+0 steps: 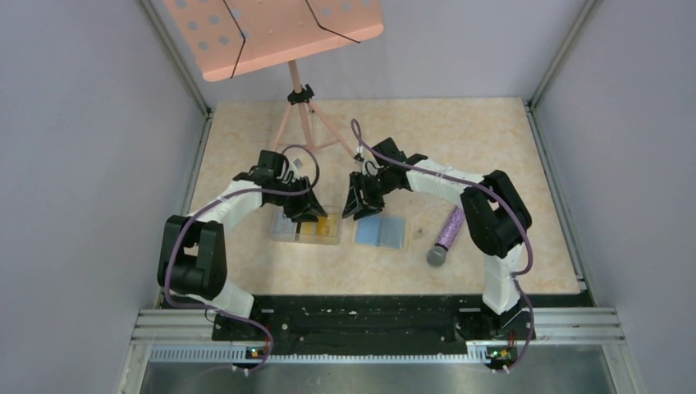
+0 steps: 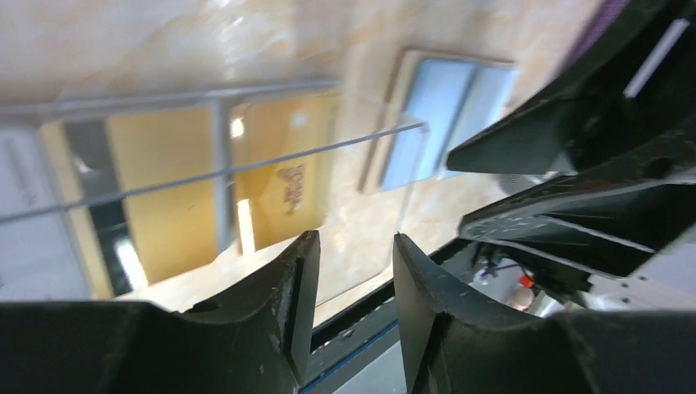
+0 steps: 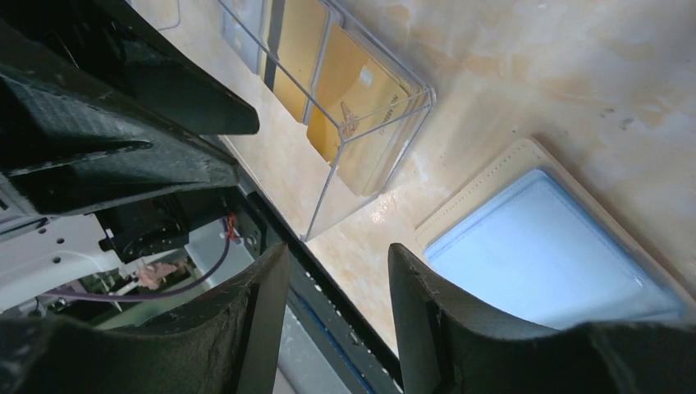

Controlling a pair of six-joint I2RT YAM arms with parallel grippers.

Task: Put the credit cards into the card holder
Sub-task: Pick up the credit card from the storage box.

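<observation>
Lying in a clear box (image 3: pixel 373 176), credit cards (image 1: pixel 316 231) are awaiting the open card holder (image 1: pixel 382 231). Left gripper (image 2: pixel 353 279), right gripper (image 3: pixel 338 304) are gaping empty.

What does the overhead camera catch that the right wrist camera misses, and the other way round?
Only overhead: the pink music stand and the purple microphone. Only right wrist: print on a gold card, stitching along the edge of the card holder. Both: the clear box with gold cards inside, and the card holder lying open beside it, blue side up.
</observation>
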